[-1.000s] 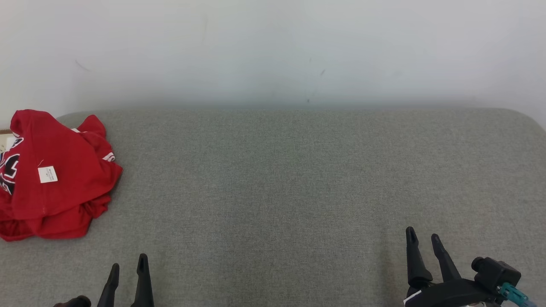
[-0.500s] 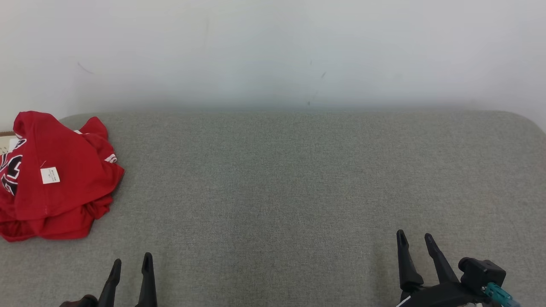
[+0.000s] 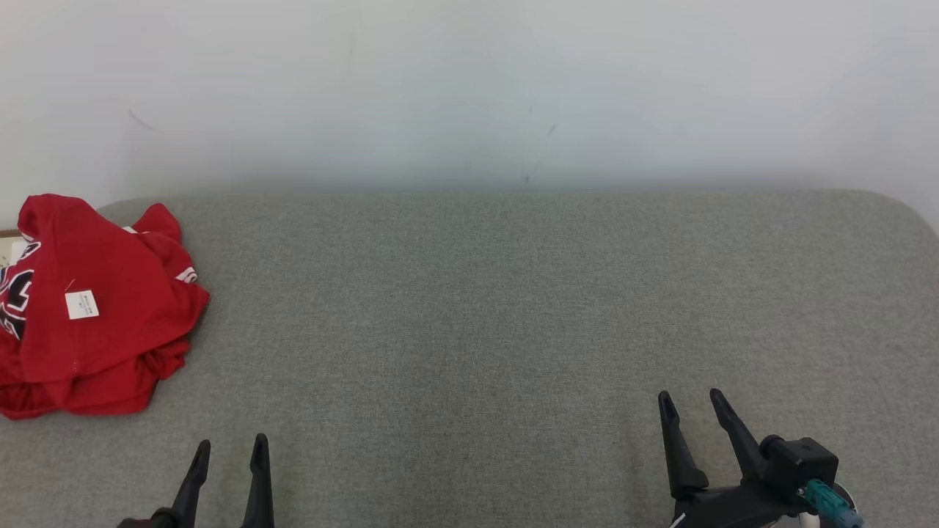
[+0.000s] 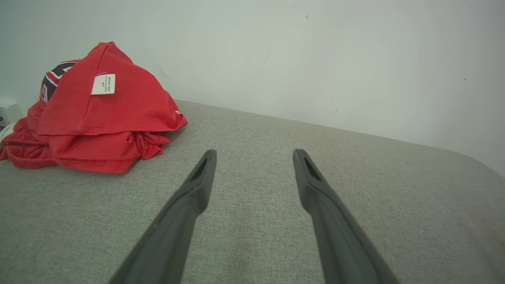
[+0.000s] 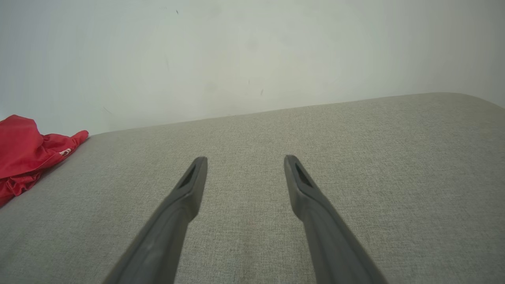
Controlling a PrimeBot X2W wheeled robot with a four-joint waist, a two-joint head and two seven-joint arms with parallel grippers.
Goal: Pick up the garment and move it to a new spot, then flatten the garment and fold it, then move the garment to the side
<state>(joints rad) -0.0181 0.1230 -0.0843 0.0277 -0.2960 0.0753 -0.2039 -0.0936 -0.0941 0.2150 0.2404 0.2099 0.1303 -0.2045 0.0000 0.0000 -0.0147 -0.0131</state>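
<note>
The garment (image 3: 95, 315) is a red jersey with black and white lettering and a small white tag, lying crumpled in a heap at the far left of the grey padded surface (image 3: 477, 308). It also appears in the left wrist view as the garment (image 4: 102, 114), upper left, and in the right wrist view as the garment (image 5: 23, 150), at the left edge. My left gripper (image 3: 229, 445) stands open at the lower left, well short of the heap, nothing between its fingers. Open and empty too, my right gripper (image 3: 689, 400) hovers at the lower right, far from the cloth.
A plain white wall (image 3: 469, 88) rises directly behind the grey surface. The surface's back right corner (image 3: 910, 205) is rounded. A pale object (image 3: 7, 246) peeks out behind the garment at the left edge.
My right gripper has shifted left in the head view. The left gripper has edged slightly right. The garment has not moved.
</note>
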